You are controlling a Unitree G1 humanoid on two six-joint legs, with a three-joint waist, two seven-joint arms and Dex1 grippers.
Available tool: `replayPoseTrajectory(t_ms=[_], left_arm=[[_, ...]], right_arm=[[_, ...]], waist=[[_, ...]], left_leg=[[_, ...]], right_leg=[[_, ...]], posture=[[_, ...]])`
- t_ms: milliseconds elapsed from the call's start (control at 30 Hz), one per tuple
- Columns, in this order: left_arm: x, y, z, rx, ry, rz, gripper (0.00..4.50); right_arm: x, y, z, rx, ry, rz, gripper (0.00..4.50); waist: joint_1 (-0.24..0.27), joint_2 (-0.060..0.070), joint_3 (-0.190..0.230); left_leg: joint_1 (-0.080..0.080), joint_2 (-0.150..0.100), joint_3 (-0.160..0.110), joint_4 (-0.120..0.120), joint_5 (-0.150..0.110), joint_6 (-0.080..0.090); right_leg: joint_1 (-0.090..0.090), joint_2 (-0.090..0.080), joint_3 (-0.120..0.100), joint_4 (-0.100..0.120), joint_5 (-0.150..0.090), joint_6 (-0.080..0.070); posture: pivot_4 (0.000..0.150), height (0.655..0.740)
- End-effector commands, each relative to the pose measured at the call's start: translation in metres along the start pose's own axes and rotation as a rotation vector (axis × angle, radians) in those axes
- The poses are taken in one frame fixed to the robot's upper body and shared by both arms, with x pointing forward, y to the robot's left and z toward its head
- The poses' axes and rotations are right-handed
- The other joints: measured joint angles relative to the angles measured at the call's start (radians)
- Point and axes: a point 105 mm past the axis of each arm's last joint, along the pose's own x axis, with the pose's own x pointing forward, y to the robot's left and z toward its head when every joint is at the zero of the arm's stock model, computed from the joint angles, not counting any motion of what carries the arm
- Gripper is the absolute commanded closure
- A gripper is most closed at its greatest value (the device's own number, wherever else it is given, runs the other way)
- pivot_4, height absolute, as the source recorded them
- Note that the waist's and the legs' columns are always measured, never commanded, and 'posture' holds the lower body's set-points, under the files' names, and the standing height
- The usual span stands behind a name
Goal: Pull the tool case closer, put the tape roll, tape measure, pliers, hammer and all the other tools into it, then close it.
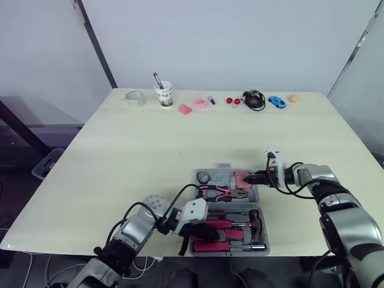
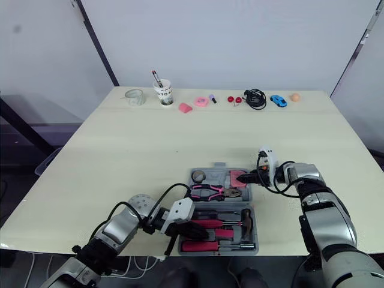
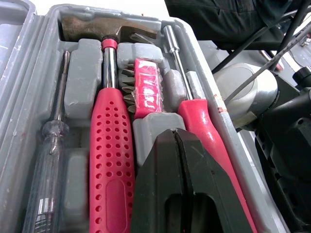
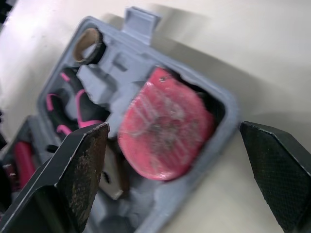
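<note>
— Where is the tool case (image 1: 223, 167)?

— On the table (image 1: 120, 156), toward 6 o'clock and close to the near edge. It lies open with both halves flat.

— And what's in it?

— In the far half, the tape roll (image 1: 204, 177) is in the 11 o'clock corner and the pink tape measure (image 1: 242, 178) is in the 1 o'clock corner. The pliers (image 1: 215, 192) lie across just on the 6 o'clock side of them. In the near half, the hammer (image 1: 254, 219) lies with its head toward 3 o'clock. A red-handled screwdriver (image 3: 204, 131) lies alongside it, with a strip of bits (image 3: 146, 87) between the two.

— The right gripper?

— The right gripper (image 1: 259, 178) is at the case's 2 o'clock, pointing toward 9 o'clock at the tape measure. Its fingers (image 4: 82, 165) are spread wide and grasp nothing. The tape measure sits in its pocket.

— The left one?

— The left gripper (image 1: 203, 230) reaches over the near half from 8 o'clock. Its fingers are pressed together with nothing in them. The tips lie between the hammer's handle and the screwdriver's handle. I can't tell whether they touch the moulding.

— Anything else on the table?

— Along the 12 o'clock edge there is a paper cup (image 1: 163, 95) with pens, a black cable (image 1: 254, 99) and a blue toy car (image 1: 276, 101).
</note>
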Motion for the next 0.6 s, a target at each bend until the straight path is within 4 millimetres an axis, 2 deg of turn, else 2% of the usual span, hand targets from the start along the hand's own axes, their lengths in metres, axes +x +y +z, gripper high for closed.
replayPoseTrajectory(t_ms=[33, 233, 400, 600], left_arm=[[0.006, -0.002, -0.024, -0.059, 0.084, 0.017, 4.50], [0.009, -0.004, -0.025, -0.065, 0.078, 0.016, 4.50], [0.008, -0.004, -0.022, -0.058, 0.054, 0.025, 4.50], [-0.012, -0.004, 0.003, -0.065, -0.067, 0.077, 4.50]], right_arm=[[0.009, 0.015, 0.018, 0.021, -0.059, 0.089, 0.02], [0.015, 0.027, 0.026, 0.060, -0.127, 0.184, 0.02], [0.011, 0.037, 0.035, 0.049, -0.192, 0.275, 0.02], [-0.011, 0.049, 0.039, 0.008, -0.207, 0.423, 0.02]], waist=[[-0.001, 0.001, -0.001], [-0.004, 0.003, -0.001], [-0.004, 0.003, -0.001], [-0.006, 0.004, -0.001]], left_leg=[[0.000, 0.000, 0.000, 0.000, 0.000, 0.000], [0.001, 0.000, 0.000, 0.000, 0.000, 0.000], [0.001, 0.000, 0.000, 0.000, 0.000, 0.000], [0.000, 0.000, -0.001, 0.000, 0.000, 0.000]], right_leg=[[0.000, 0.000, 0.000, 0.000, 0.000, 0.000], [0.000, 0.000, 0.000, 0.001, 0.000, 0.000], [0.000, 0.000, 0.000, 0.001, 0.000, 0.000], [0.000, 0.000, 0.000, 0.001, 0.000, 0.000]], posture=[[0.150, 0.7400], [0.150, 0.7400], [0.150, 0.7400], [0.150, 0.7400]])
